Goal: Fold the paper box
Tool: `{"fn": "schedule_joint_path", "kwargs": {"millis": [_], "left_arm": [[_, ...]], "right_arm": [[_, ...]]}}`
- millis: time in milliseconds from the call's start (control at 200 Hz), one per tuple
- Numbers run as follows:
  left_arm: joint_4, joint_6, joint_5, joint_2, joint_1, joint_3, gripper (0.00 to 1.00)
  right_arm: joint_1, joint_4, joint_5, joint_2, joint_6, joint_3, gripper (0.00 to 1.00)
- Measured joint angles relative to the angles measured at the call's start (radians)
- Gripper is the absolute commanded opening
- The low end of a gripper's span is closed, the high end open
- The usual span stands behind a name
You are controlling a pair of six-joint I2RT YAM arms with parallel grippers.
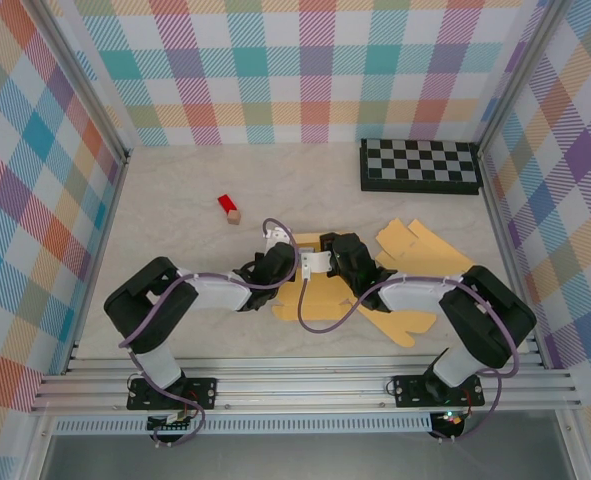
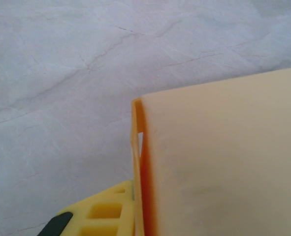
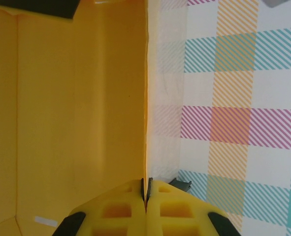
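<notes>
the paper box (image 1: 307, 244) stands near the middle of the desk (image 1: 175, 200), a little toward the near edge, with both arms meeting over it. the left hand (image 1: 278, 258) is at its left side and the right hand (image 1: 333, 258) at its right side. in the right wrist view the right hand (image 3: 146, 189) is pressed together on the thin top edge of a box wall, which runs straight up from between its yellow fingers (image 3: 115, 211); the orange-yellow inside of the box (image 3: 76, 108) lies to the left of that edge and the checked wall (image 3: 234, 98) of the enclosure to the right. in the left wrist view one yellow finger (image 2: 108, 214) sits right against the outer face of a box wall at a corner, and a pale panel of the box (image 2: 224, 157) covers the other finger, so i cannot tell whether the left hand is pinching or spread. the marbled desk (image 2: 61, 73) lies beyond that corner. flat yellow card sheets (image 1: 420, 248) lie just right of the box, and another sheet (image 1: 315, 305) is under it toward the near edge. a small red block (image 1: 228, 206) lies to the left of the box, apart from it. a folded chessboard (image 1: 420, 165) sits at the far right corner.
</notes>
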Motion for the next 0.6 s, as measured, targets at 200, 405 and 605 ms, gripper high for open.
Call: {"fn": "schedule_joint_path", "kwargs": {"millis": [200,405,605], "left_arm": [[0.016,0.038,-0.018,0.010,-0.008,0.005,0.01],[0.054,0.075,-0.077,0.012,-0.006,-0.013,0.01],[0.104,0.106,-0.091,0.014,-0.006,-0.039,0.00]], "right_arm": [[-0.011,-0.128,-0.038,-0.074,0.099,0.006,0.16],[-0.122,-0.344,-0.191,-0.254,0.302,0.024,0.29],[-0.207,-0.510,-0.367,-0.360,0.515,0.151,0.35]]}}
